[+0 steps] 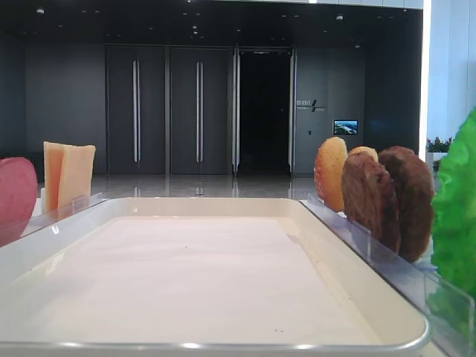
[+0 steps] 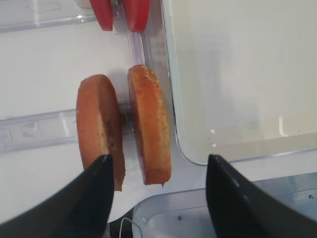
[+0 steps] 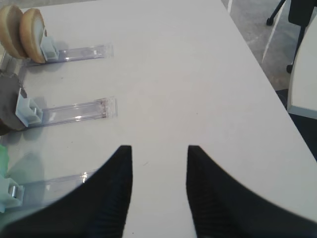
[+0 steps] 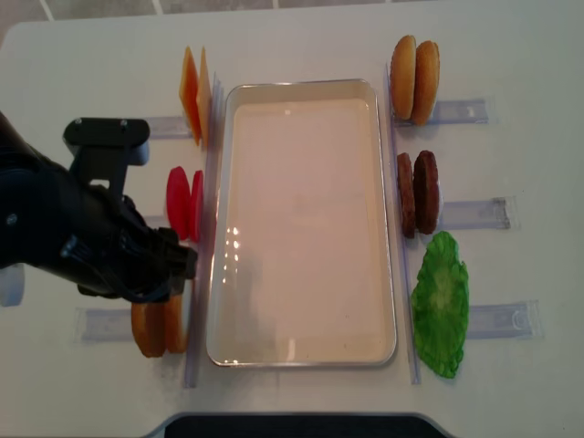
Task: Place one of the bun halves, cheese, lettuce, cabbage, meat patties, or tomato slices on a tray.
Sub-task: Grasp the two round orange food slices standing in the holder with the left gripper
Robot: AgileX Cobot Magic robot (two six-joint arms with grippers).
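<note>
1. Nearest the robot on the left, two bun halves (image 4: 157, 328) are seen standing on edge in a clear rack (image 2: 29, 131), just beside the tray's near left corner. The left gripper (image 2: 158, 171) is held over them with its fingers (image 2: 101, 171) spread wide, one finger before each outer side of the pair; nothing is pinched.
2. The right gripper (image 3: 159, 171) is seen above bare table (image 3: 173, 74), its fingers parted and empty.
3. The tray (image 4: 388, 274) is laid lengthwise at the table's middle, and nothing is seen in it.
4. On the near right, one lettuce (image 4: 441, 306) leaf is propped in a rack beside the tray rim.
5. Midway, two tomato slices (image 4: 182, 203) are stood on the left and two meat patties (image 4: 418, 192) on the right, each pair in its own rack.
6. Farthest off, two cheese (image 4: 193, 96) slices are counted on the left and two more bun halves (image 4: 415, 67) on the right.
7. Every rack is set close against a long tray edge; open table is left outside the racks, widest on the right side.
</note>
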